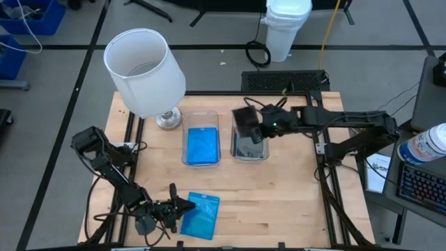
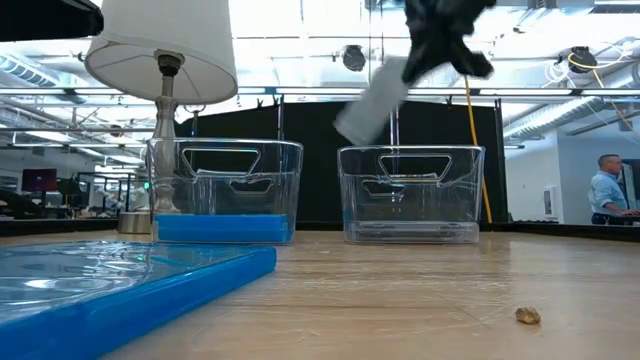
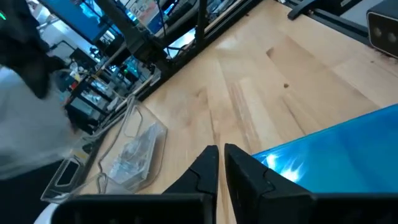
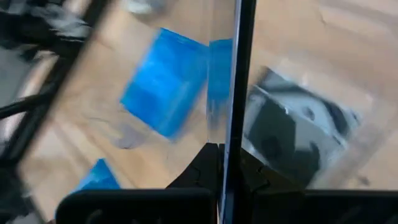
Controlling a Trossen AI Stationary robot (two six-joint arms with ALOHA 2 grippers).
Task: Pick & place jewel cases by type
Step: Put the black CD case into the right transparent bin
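Note:
A dark grey jewel case (image 2: 372, 102) hangs tilted in my right gripper (image 2: 432, 58) above the right clear tub (image 2: 410, 195), which has dark cases (image 4: 292, 130) in it. The left tub (image 1: 201, 145) holds blue cases. One blue jewel case (image 1: 200, 215) lies flat near the table's near edge. My left gripper (image 1: 185, 206) is shut and hovers well above that case's left edge; in the left wrist view its fingers (image 3: 249, 171) sit beside the blue surface (image 3: 336, 152). My right gripper pinches the grey case between its two fingers at one edge (image 4: 231, 140), and the case shows edge-on in the wrist view. It comes from above. The case is lifted clear and slants down toward the table's left, over the right tub. My left gripper does not touch the blue case.
A white-shaded lamp (image 1: 145, 70) stands at the table's far left, its base (image 1: 168, 120) beside the left tub. A small crumb (image 2: 527, 316) lies on the wood near the right. A person (image 2: 606, 190) stands in the room beyond. Bare wood lies between the tubs and the near edge.

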